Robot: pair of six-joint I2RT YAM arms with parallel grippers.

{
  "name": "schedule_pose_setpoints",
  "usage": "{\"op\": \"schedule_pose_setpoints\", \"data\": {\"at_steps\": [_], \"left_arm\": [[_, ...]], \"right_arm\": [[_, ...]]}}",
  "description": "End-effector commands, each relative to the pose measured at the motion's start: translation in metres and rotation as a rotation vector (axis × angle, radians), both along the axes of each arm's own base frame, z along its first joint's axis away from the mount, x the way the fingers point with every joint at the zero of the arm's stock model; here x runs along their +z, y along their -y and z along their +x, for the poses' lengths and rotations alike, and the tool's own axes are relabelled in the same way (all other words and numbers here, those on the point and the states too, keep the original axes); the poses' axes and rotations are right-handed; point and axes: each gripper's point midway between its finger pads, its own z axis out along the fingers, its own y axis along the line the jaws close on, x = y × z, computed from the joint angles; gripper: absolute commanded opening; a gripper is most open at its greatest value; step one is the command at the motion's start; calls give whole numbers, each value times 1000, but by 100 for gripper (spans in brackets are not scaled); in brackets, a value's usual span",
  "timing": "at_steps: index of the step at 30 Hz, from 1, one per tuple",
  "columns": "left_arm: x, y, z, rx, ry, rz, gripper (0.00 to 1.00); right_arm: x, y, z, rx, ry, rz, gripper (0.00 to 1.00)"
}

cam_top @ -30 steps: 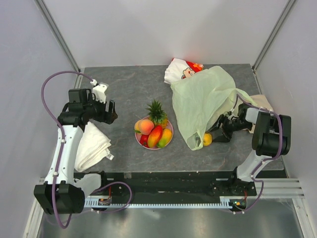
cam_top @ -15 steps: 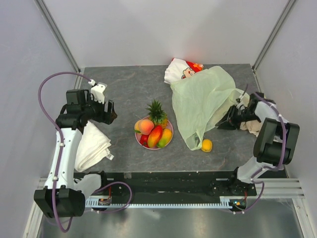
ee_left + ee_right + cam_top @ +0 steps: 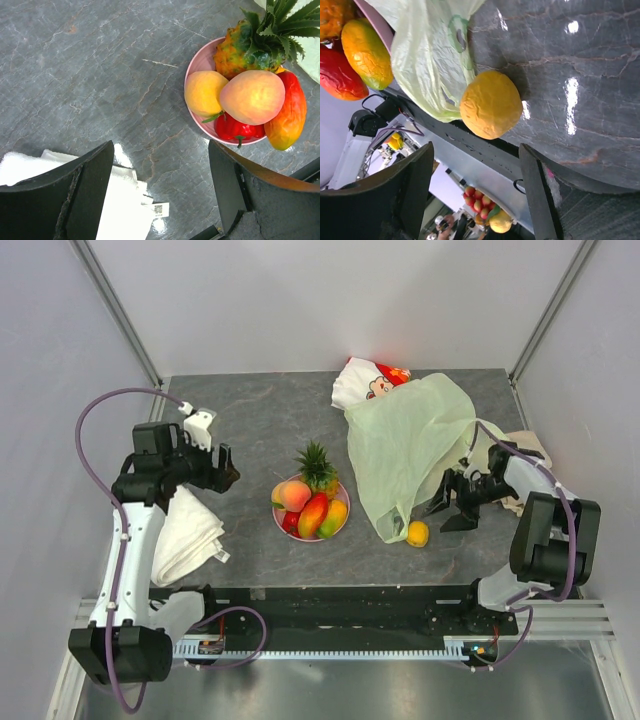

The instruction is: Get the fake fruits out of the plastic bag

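One more out: released orange (image 3: 418,533) lying just beyond the plastic bag (image 3: 405,445) mouth, right gripper (image 3: 447,513) reopened empty, left gripper (image 3: 228,468) wide, idle.

The left arm (image 3: 125,550) and right arm (image 3: 497,578) have white tubular links joined by bulky black joint housings. A purple cable (image 3: 84,425) loops along each, from base to wrist. A white block (image 3: 200,423) sits at the left wrist. The left gripper (image 3: 161,150) and right gripper (image 3: 476,150) bear broad, flat, matte black fingers (image 3: 85,185).
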Motion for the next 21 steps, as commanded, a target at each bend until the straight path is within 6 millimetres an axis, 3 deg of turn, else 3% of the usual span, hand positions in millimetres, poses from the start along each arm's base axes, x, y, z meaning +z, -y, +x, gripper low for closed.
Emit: {"op": "schedule_pose_setpoints", "data": {"at_steps": [1,12,21], "left_arm": [[9,4,-2,4,40,-34,83],[3,-4,-5,25,30,-6,84],[4,-8,-3,39,30,-3,84]], "right_arm": [[-9,-1,0,-19,-44,-13,76],[-35,-18,4,35,-100,-30,72],[-48,-12,1,35,-154,-64,62]]}}
